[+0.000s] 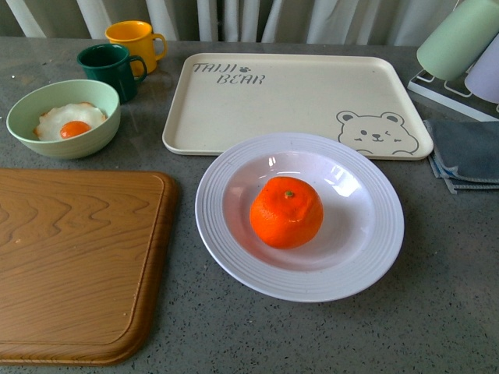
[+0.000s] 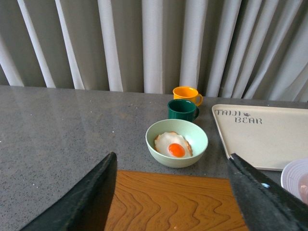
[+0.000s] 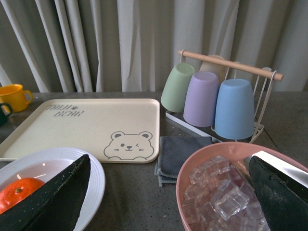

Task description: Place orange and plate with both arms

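The orange (image 1: 286, 211) sits in the middle of the white ridged plate (image 1: 374, 249) on the grey counter, in front of the cream bear tray. Neither arm shows in the front view. In the left wrist view my left gripper (image 2: 172, 192) is open and empty above the wooden board, and only the plate's edge (image 2: 291, 175) shows. In the right wrist view my right gripper (image 3: 168, 197) is open and empty, with the plate (image 3: 94, 180) and the orange (image 3: 17, 192) beside one finger and a pink bowl of ice under the other.
A wooden cutting board (image 1: 70, 257) lies left of the plate. A pale green bowl (image 1: 64, 117) with a fried egg, a dark green mug (image 1: 109, 70) and a yellow mug (image 1: 134, 43) stand at back left. The bear tray (image 1: 296, 101), a grey cloth (image 1: 468, 156), a cup rack (image 3: 216, 96) and a pink ice bowl (image 3: 226, 192) are to the right.
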Robot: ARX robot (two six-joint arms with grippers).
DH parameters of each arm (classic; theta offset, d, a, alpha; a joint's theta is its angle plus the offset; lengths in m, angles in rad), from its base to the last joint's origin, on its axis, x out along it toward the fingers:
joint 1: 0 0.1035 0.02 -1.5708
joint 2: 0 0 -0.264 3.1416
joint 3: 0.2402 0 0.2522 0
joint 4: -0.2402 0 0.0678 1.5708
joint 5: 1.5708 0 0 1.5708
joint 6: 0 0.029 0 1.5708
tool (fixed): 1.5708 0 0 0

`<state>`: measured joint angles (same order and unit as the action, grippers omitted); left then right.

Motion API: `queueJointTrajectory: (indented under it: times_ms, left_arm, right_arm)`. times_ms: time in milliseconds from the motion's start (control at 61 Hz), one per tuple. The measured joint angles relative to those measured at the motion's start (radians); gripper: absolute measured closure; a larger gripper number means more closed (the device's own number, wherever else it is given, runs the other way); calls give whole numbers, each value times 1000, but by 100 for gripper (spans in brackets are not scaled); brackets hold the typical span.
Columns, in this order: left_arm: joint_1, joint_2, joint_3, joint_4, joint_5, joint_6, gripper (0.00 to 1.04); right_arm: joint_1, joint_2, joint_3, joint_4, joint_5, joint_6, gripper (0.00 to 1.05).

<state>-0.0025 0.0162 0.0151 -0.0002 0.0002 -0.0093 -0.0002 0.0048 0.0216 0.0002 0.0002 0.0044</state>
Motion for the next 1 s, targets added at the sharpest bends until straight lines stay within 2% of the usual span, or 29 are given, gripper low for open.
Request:
queueJointTrajectory:
  times_ms: [82,180,213,246,295,410,639,721,836,1000]
  left_arm:
    - [0,0,0,0,0,0,8]
    - [0,0,0,0,0,2,10]
    - [0,0,0,0,0,2,9]
    - [0,0,0,0,0,2,9]
    - [0,0,0,0,0,2,9]
    - [0,0,0,0,0,2,9]
    - [0,0,0,0,0,2,9]
    - [0,0,0,0,0,2,9]
    - [0,0,0,0,0,2,9]
    - [0,0,0,0,0,2,9]
  right_arm:
    - [0,0,0,0,0,0,9]
    - [-1,5,3,-7,-7,10,9]
    - [-9,77,56,-151,-72,83,9]
    - [-5,180,106,-249,-79,177,9]
    - [10,283,125,-257,-79,258,9]
    - [40,531,122,-72,-101,394,9]
    - [155,1193,133,529,-104,583,9]
    - [198,1405,168,679,-114,640,9]
    - [238,1638,232,813,-132,730,9]
    - [265,1838,298,875,-123,798,9]
